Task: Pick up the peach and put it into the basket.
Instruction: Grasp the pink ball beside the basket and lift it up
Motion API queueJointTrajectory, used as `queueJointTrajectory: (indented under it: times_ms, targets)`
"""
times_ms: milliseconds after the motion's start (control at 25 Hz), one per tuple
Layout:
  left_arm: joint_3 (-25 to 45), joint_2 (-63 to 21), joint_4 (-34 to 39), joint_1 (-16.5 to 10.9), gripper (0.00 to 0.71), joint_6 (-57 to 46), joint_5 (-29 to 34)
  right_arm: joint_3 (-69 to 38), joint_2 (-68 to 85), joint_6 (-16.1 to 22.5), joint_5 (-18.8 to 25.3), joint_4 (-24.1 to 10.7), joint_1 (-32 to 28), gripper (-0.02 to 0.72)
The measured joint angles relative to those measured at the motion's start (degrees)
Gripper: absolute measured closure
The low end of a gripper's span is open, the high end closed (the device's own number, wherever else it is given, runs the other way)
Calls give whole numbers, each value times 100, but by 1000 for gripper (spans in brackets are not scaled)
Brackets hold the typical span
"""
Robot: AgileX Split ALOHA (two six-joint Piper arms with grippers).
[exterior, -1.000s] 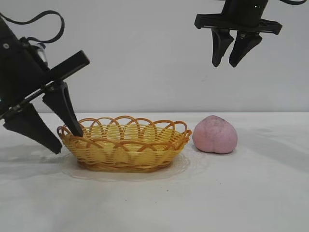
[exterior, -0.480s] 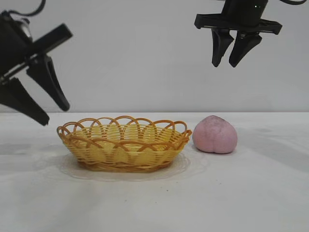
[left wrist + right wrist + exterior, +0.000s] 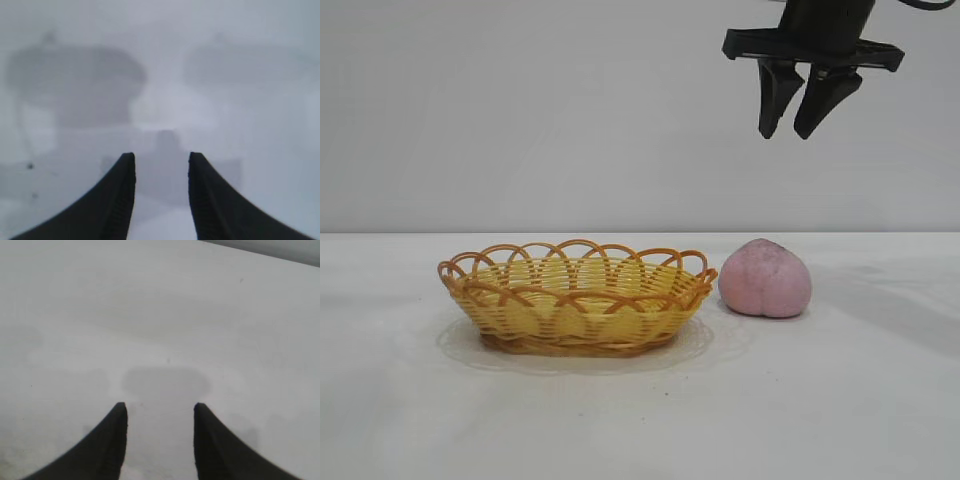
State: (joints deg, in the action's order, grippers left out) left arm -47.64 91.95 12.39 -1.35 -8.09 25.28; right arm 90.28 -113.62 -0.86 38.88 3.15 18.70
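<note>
Exterior view: the peach point(image 3: 765, 279) sits on the table point(image 3: 840, 400) just right of the basket point(image 3: 577, 297), outside it. The right gripper point(image 3: 800, 128) hangs high above the peach, fingers apart, empty.

Left wrist view: the left gripper point(image 3: 161, 165) shows fingers apart over bare table.

Right wrist view: right fingers point(image 3: 112, 440) apart, nothing between.

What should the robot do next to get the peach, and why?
Probably lower the right gripper toward the peach. It hangs open high above the peach, holding nothing, and the peach sits on the table just beside the basket, not in it. The left gripper is open over bare table.
</note>
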Motion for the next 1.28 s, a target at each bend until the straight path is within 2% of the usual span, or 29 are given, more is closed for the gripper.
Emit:
queueJointTrajectory:
  times_ms: [240,360,440,600,840,1000,1280]
  targets:
    - [119,-1233,39,282,509,-333,395,0,0,0,84,0,0,394]
    - [589,-2253,28,455,509,-355,570,0,0,-5,94,0,0,394]
    - [939,-2942,16,545,509,-355,919,0,0,-41,130,0,0,394]
    - [1380,-4326,-60,565,509,-355,1916,0,0,-112,196,0,0,394]
    - [1407,-6005,-214,565,509,33,3115,0,0,-124,240,22,0,394]
    - [1443,-6654,-424,565,509,206,3524,0,0,-124,327,31,0,394]
    - [1993,-7740,-684,565,509,522,3778,0,0,-146,401,40,0,394]
